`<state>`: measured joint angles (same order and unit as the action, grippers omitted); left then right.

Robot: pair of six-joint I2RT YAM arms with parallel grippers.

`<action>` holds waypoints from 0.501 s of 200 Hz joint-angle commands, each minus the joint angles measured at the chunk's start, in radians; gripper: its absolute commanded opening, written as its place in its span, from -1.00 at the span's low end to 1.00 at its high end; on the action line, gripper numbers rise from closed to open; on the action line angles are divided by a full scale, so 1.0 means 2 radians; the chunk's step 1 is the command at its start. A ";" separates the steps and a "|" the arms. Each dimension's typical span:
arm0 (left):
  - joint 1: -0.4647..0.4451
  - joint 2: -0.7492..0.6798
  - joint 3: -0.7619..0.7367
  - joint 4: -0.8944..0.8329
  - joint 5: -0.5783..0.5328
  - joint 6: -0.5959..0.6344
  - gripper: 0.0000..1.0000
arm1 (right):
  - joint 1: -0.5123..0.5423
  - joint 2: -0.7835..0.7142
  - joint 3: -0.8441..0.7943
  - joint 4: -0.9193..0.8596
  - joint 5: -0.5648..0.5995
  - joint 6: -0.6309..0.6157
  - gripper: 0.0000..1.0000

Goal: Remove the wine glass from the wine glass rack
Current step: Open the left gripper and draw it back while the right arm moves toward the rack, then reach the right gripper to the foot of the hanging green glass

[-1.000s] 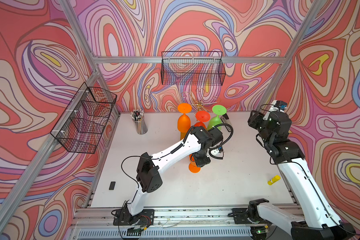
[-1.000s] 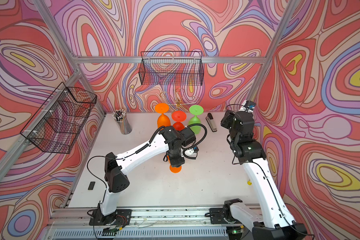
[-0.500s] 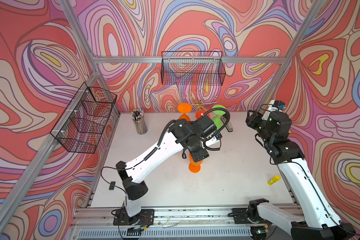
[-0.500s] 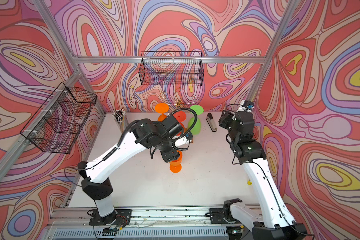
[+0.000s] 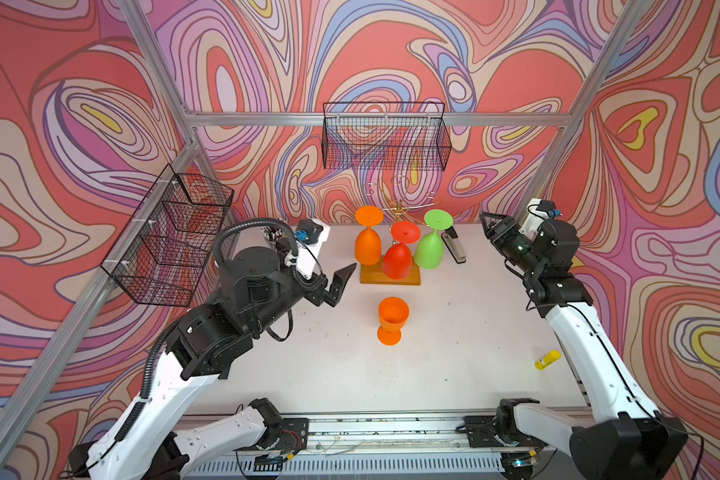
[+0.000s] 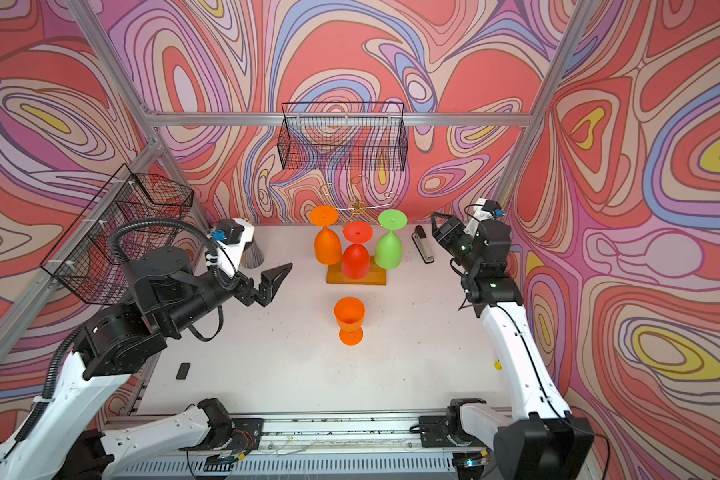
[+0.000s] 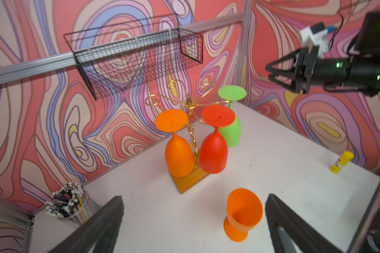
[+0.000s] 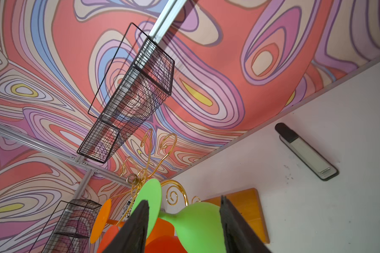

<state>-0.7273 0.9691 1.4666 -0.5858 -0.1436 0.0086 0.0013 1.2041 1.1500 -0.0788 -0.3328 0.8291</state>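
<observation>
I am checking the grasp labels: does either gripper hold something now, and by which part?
Nothing is held. The left gripper is open, apart from the standing orange glass; the right gripper is open, short of the hanging green glass.

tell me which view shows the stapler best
The right wrist view: the stapler lies close and whole on the table. Both top views show it small, beside the green glass. The left wrist view does not show it.

The left end effector (image 7: 194, 197), jaws spread wide, stands clear of an upright orange wine glass (image 7: 242, 213).
</observation>
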 commanded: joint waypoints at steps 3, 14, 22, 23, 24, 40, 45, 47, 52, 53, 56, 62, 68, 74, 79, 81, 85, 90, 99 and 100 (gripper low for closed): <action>0.032 -0.004 -0.040 0.117 -0.007 -0.039 1.00 | -0.001 0.033 -0.002 0.084 -0.091 0.066 0.04; 0.051 -0.004 -0.060 0.137 -0.009 -0.055 1.00 | -0.001 0.050 -0.003 0.113 -0.110 0.087 0.03; 0.070 -0.004 -0.073 0.150 0.002 -0.072 1.00 | 0.000 0.059 -0.005 0.132 -0.120 0.101 0.04; 0.072 -0.004 -0.074 0.151 0.005 -0.074 1.00 | 0.000 0.060 -0.005 0.133 -0.121 0.102 0.04; 0.075 -0.004 -0.076 0.153 0.007 -0.076 1.00 | 0.000 0.061 -0.005 0.134 -0.121 0.103 0.04; 0.111 -0.010 -0.102 0.186 0.044 -0.110 1.00 | -0.001 0.069 0.000 0.138 -0.128 0.105 0.05; 0.122 -0.011 -0.108 0.192 0.054 -0.117 1.00 | -0.001 0.070 0.002 0.136 -0.127 0.103 0.05; 0.126 -0.011 -0.109 0.194 0.058 -0.119 1.00 | -0.001 0.069 0.002 0.134 -0.128 0.103 0.05; 0.135 -0.010 -0.112 0.197 0.067 -0.125 1.00 | -0.001 0.070 0.004 0.133 -0.128 0.101 0.06; 0.136 -0.010 -0.113 0.197 0.068 -0.125 1.00 | -0.001 0.070 0.004 0.133 -0.128 0.100 0.06; 0.139 -0.009 -0.113 0.198 0.069 -0.129 1.00 | 0.000 0.071 0.005 0.131 -0.128 0.099 0.06; 0.147 -0.009 -0.114 0.199 0.071 -0.135 1.00 | 0.000 0.072 0.007 0.128 -0.129 0.097 0.07; 0.152 -0.007 -0.115 0.201 0.075 -0.139 1.00 | 0.000 0.074 0.008 0.128 -0.130 0.097 0.07; 0.159 -0.005 -0.115 0.202 0.080 -0.147 1.00 | 0.000 0.075 0.007 0.129 -0.132 0.099 0.07; 0.167 -0.005 -0.116 0.205 0.085 -0.155 1.00 | 0.000 0.077 0.007 0.132 -0.134 0.100 0.07; 0.169 -0.005 -0.116 0.206 0.087 -0.159 1.00 | 0.000 0.077 0.006 0.133 -0.134 0.100 0.07; 0.173 -0.004 -0.118 0.210 0.092 -0.163 1.00 | 0.000 0.078 0.006 0.134 -0.136 0.101 0.07; 0.177 -0.004 -0.119 0.214 0.098 -0.168 1.00 | 0.000 0.080 0.006 0.136 -0.137 0.103 0.07; 0.180 -0.002 -0.119 0.218 0.102 -0.172 1.00 | 0.000 0.081 0.004 0.140 -0.137 0.104 0.07; 0.180 -0.002 -0.119 0.218 0.102 -0.172 1.00 | 0.000 0.082 0.004 0.141 -0.138 0.105 0.07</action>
<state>-0.3927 0.9672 1.2324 -0.2432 -0.0067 -0.2535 0.0013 1.3560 1.1481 0.1558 -0.5766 1.0203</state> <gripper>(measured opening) 0.998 0.533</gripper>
